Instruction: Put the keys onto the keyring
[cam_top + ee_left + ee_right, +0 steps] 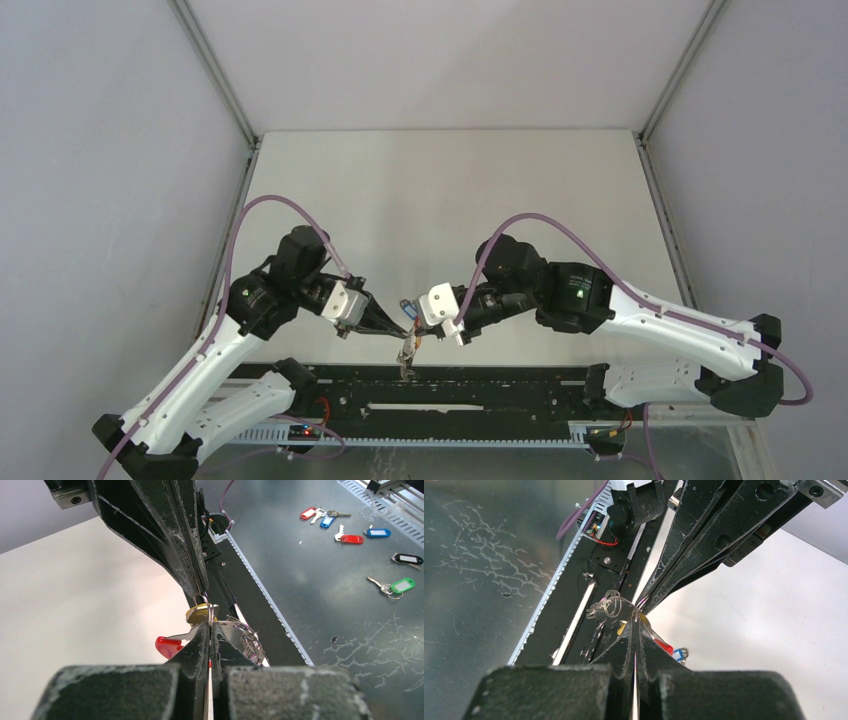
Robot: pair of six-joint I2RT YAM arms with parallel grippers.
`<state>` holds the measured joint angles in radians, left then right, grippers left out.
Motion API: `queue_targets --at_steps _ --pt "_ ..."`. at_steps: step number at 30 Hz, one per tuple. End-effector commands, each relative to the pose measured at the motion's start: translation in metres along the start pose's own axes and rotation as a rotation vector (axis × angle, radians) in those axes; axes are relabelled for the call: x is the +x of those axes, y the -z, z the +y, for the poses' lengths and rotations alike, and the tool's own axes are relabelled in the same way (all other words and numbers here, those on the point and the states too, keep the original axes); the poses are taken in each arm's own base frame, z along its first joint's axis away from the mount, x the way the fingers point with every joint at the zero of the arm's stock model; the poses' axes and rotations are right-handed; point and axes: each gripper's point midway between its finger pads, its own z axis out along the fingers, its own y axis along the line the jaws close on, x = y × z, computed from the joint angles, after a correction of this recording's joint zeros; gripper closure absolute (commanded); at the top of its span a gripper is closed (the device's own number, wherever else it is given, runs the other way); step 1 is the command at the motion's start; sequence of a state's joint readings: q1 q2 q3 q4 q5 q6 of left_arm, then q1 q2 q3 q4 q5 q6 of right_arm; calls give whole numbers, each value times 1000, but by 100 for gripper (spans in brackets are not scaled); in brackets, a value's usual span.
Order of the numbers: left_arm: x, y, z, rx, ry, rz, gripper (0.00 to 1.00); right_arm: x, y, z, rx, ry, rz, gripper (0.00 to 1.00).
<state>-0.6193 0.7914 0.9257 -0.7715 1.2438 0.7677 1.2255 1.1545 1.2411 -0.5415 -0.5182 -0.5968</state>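
Note:
Both grippers meet above the table's near edge. My left gripper (392, 328) (210, 625) is shut on the keyring (407, 352), whose grey metal plate (231, 628) lies at its tips, with a red key tag to the left and the wire clips (248, 641) to the right. My right gripper (436, 330) (636, 621) is shut on the thin wire loop of the yellow-orange key (200, 614), whose tag (622, 626) sits beside its tips. The blue key (680, 654) (403, 307) hangs close by the red tag (664, 646); what it hangs from is hidden.
A black rail (470, 385) runs along the near table edge under the grippers. On the lower metal surface (325, 610) lie several spare tagged keys, among them red (352, 539), blue (378, 532) and green (402, 585). Grey walls enclose the white table (450, 190).

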Motion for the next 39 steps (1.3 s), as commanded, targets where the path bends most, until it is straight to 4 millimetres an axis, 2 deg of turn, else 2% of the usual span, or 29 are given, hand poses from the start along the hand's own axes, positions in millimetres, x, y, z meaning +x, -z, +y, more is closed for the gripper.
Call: queue_targets --at_steps 1,18,24,39 --pt "-22 3 4 -5 -70 -34 100 -24 4 -8 13 38 -57 100" --pt "-19 3 5 -10 -67 -27 100 -28 1 -9 14 36 -64 100" --pt "-18 3 6 -16 -64 -22 100 -36 2 -14 37 35 -91 100" --pt "-14 2 15 -33 -71 -10 100 -33 -5 -22 61 -11 -87 100"
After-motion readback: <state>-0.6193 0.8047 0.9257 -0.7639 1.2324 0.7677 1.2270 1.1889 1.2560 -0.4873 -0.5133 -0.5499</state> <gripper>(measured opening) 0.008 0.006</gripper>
